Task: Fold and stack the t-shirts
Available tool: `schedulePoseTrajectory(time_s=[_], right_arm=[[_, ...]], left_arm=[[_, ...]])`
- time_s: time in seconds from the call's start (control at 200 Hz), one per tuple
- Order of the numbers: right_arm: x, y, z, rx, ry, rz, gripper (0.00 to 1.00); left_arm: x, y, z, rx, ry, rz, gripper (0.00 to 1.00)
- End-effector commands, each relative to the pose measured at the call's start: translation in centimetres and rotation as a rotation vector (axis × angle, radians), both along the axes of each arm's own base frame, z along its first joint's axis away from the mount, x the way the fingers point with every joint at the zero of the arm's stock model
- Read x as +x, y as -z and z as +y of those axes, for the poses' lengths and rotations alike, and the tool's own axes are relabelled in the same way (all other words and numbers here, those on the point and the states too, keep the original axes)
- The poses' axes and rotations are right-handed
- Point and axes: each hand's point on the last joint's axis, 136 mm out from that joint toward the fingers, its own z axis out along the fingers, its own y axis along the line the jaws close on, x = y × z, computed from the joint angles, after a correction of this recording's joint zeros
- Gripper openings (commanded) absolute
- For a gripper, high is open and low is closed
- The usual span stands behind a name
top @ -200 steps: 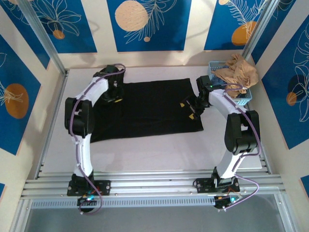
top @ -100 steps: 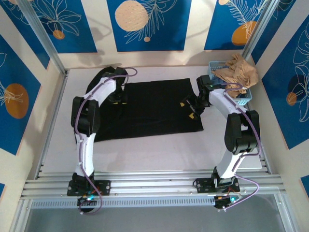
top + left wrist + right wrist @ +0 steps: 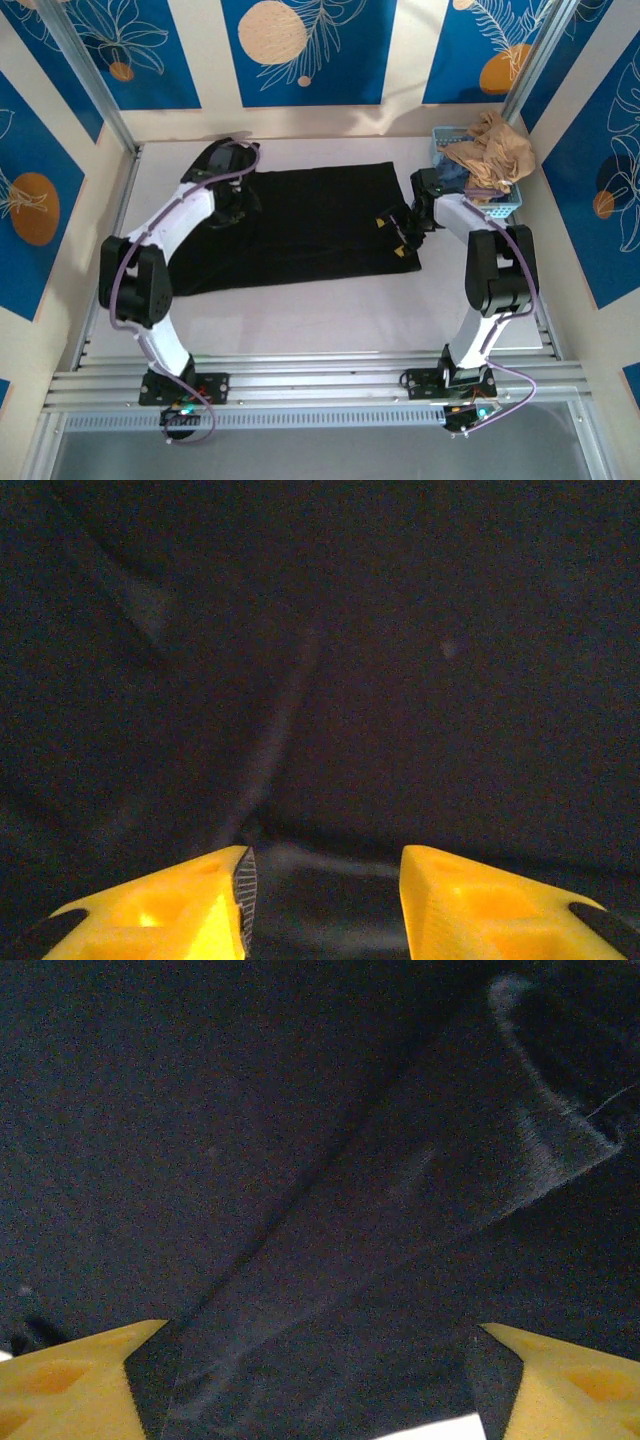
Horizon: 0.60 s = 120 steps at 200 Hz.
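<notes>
Across the back half of the white tabletop the black t-shirt lies spread flat, roughly a rectangle, its near edge slanting down toward the left. No print shows on the side facing up.

From its base at the near left, the left arm bends its elbow far out to the left, then runs its white forearm up and to the right, with the wrist curled down over the shirt's left edge. Seen from that wrist, the left fingers stand moderately apart with nothing clamped between them. Under the gap lies black cloth, and a soft ridge runs up and away from the tips.

On the other side, the right arm rises from its base, folds at a dark elbow near the tabletop's right edge and reaches up and to the left, ending over the shirt's right edge. The right fingers are spread wide, each yellow tip out at a lower corner of the wrist view, holding nothing. Between them the black cloth shows a long diagonal crease and a hemmed edge, with a sliver of white tabletop at the bottom.

At the far right corner a light blue basket holds a crumpled tan cloth, well apart from the shirt.
</notes>
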Motion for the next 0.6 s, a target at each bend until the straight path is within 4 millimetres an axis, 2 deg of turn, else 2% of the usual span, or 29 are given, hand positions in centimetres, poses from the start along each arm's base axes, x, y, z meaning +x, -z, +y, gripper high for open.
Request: schedulePoseTrajectory(time_s=[0.0,0.09,0.21,0.37,0.595], right_arm=[[0.8,0.8,0.2,0.036,0.081,0.01,0.79],[1.2,1.2,0.1,0.029,0.099,0.027,0.79],[1.4,2.0,0.1,0.02,0.114,0.073,0.79],[1.5,2.9,-0.2,0.001,0.15,0.117,0.8],[3.5,2.8,-1.0,-0.011,0.19,0.112,0.78]], left_arm=[[-3.2,2.5,-6.3,-0.229,0.002,0.108,0.39],[-5.3,3.7,-9.3,-0.266,0.051,0.139,0.38],[-7.0,5.5,-11.7,-0.26,0.096,0.181,0.37],[-7.3,6.5,-12.6,-0.247,0.113,0.193,0.36],[-7.8,7.8,-12.3,-0.191,0.145,0.218,0.36]])
